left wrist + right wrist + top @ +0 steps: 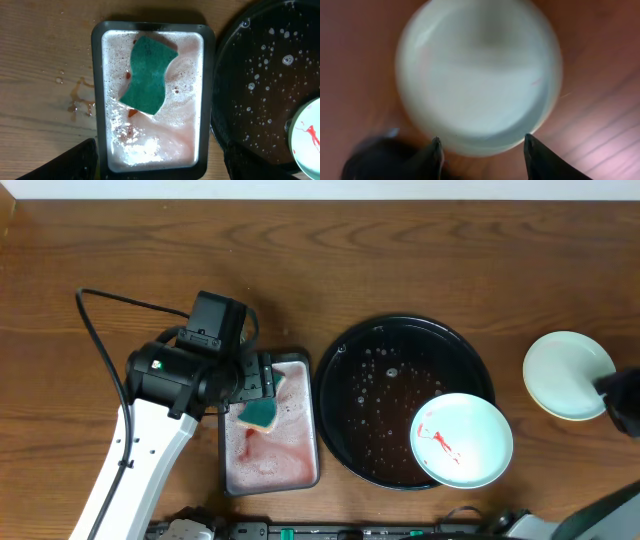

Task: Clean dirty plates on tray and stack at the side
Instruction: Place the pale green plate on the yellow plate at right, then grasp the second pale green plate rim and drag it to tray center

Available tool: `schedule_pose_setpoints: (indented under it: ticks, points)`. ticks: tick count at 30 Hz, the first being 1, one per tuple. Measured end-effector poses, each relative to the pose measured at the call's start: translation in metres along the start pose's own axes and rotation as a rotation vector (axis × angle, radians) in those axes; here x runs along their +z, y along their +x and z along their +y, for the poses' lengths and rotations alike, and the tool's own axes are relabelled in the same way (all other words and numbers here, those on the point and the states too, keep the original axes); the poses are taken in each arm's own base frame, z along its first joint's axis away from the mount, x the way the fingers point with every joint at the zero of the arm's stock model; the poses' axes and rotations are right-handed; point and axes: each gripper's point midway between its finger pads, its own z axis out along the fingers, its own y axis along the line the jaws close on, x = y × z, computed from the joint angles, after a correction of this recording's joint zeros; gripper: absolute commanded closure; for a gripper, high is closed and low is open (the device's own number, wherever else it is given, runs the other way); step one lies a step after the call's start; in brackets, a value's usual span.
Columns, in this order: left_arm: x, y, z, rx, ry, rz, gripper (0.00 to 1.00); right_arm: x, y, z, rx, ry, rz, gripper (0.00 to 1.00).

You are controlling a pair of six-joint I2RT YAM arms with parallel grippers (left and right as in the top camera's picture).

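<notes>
**Desk (120, 240):** brown wood-grain top, carrying everything below.

**Large round black glossy tray (380, 390):** right of centre, with a raised rim. It lies flat, and its wet floor is dotted with white suds.

**Small round pale mint-white plate (462, 440):** lies face up across the near right part of the black tray's rim, partly sticking out past it. Being round, it has no long axis. A thin red smear in its middle runs slantwise from upper left to lower right in the overhead view.

**Stacked plates (568, 375):** on the bare desk well to the right of the black tray, flat and face up. The top plate is mint-white, and a pale yellow edge shows under its near side. The right wrist view is too blurred to show more.

**Small rectangular dark-rimmed tray (222, 465):** just left of the black tray. Its long axis runs away from the robot, and it holds pinkish foamy water.

**Green waisted sponge (149, 75):** lies in the far half of the rectangular tray. Its long axis runs roughly along the tray's length, tilted slightly.

**Left tool (159, 147):** above the rectangular tray, with its fingers spread wide and nothing between them.

**Right tool (482, 140):** at the right edge of the stack, with its fingers parted over the top plate and not clamping it.
</notes>
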Motion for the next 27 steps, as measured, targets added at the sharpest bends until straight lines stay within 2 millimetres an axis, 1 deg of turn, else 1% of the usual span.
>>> schedule_pose_setpoints:
  ticks: [1, 2, 3, 5, 7, 9, 12, 15, 18, 19, 20, 21, 22, 23, 24, 27]
  points:
    - [0.000, 0.000, 0.000, 0.000, 0.000, 0.000, 0.19, -0.009, 0.012, 0.017, -0.048, -0.032, 0.013, 0.50]
    - [0.000, 0.000, 0.000, 0.000, 0.000, 0.000, 0.19, -0.015, 0.020, 0.029, -0.086, -0.055, 0.021, 0.50]
    - [0.000, 0.000, 0.000, 0.000, 0.000, 0.000, 0.19, -0.022, 0.035, 0.040, -0.139, -0.068, 0.043, 0.50]
    - [0.000, 0.000, 0.000, 0.000, 0.000, 0.000, 0.19, -0.033, 0.070, 0.056, -0.242, -0.064, 0.117, 0.47]
    - [0.000, 0.000, 0.000, 0.000, 0.000, 0.001, 0.19, -0.038, 0.099, 0.061, -0.337, -0.028, 0.183, 0.46]
    - [0.000, 0.000, 0.000, 0.000, 0.000, 0.001, 0.19, -0.037, 0.119, 0.061, -0.419, 0.010, 0.234, 0.46]
    - [0.000, 0.000, 0.000, 0.000, 0.000, 0.000, 0.19, -0.022, 0.141, 0.049, -0.498, 0.086, 0.281, 0.46]
    - [0.000, 0.000, 0.000, 0.000, 0.000, 0.000, 0.19, -0.001, 0.147, 0.028, -0.504, 0.168, 0.261, 0.47]
    - [0.000, 0.000, 0.000, 0.000, 0.000, 0.001, 0.19, 0.017, 0.153, 0.012, -0.492, 0.194, 0.254, 0.50]
    - [0.000, 0.000, 0.000, 0.000, 0.000, 0.000, 0.19, 0.022, 0.158, 0.007, -0.488, 0.201, 0.261, 0.53]
    - [0.000, 0.000, 0.000, 0.000, 0.000, 0.000, 0.19, 0.028, 0.162, 0.001, -0.483, 0.208, 0.265, 0.63]
    - [0.000, 0.000, 0.000, 0.000, 0.000, 0.000, 0.19, 0.031, 0.165, -0.004, -0.480, 0.215, 0.270, 0.78]
    - [0.000, 0.000, 0.000, 0.000, 0.000, 0.001, 0.19, 0.034, 0.170, -0.010, -0.478, 0.223, 0.281, 0.90]
    - [0.000, 0.000, 0.000, 0.000, 0.000, 0.000, 0.19, 0.036, 0.174, -0.014, -0.472, 0.231, 0.289, 0.96]
    - [0.000, 0.000, 0.000, 0.000, 0.000, 0.000, 0.19, 0.036, 0.175, -0.016, -0.468, 0.238, 0.293, 0.99]
    - [0.000, 0.000, 0.000, 0.000, 0.000, 0.000, 0.19, 0.037, 0.176, -0.011, -0.468, 0.214, 0.297, 0.99]
